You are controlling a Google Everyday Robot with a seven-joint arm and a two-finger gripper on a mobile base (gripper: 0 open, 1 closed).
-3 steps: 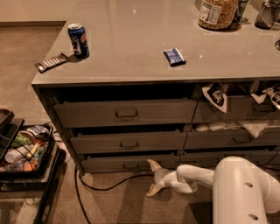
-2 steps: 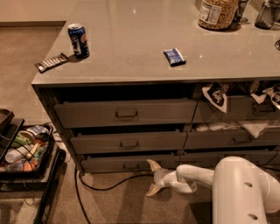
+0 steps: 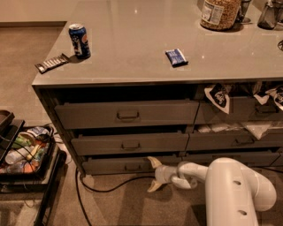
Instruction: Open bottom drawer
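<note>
1. Camera view looks down on a wide grey cabinet [image 3: 132, 53] with a smooth, glossy top and flat, matt drawer fronts in two stacks.
2. The arm [image 3: 234, 190] is white, rounded plastic. Its thick link fills the lower right corner, and a slimmer wrist reaches left, low over the carpet, towards the left stack.
3. A black wire cart [image 3: 54, 162] stands on the floor at the left, holding bottles and packets.
4. The bottom drawer [image 3: 106, 166] is the lowest and slimmest front in the left stack, just above the carpet. It has a small rectangular handle [image 3: 131, 167] at its centre and a dark gap along its top edge.
5. The gripper [image 3: 154, 175] sits just right of that handle, its jaws spread wide and holding nothing. The upper of its pale, tapered fingers [image 3: 154, 162] overlaps the drawer front, though contact cannot be judged. The lower one points down at the carpet.
6. A clear jar [image 3: 219, 13] with a label stands at the back right of the top.
7. A blue can [image 3: 79, 41] stands upright near the left edge.
8. A flat blue packet [image 3: 176, 57] lies mid-top.
9. A wrapped bar [image 3: 52, 63] lies beside the can.
</note>
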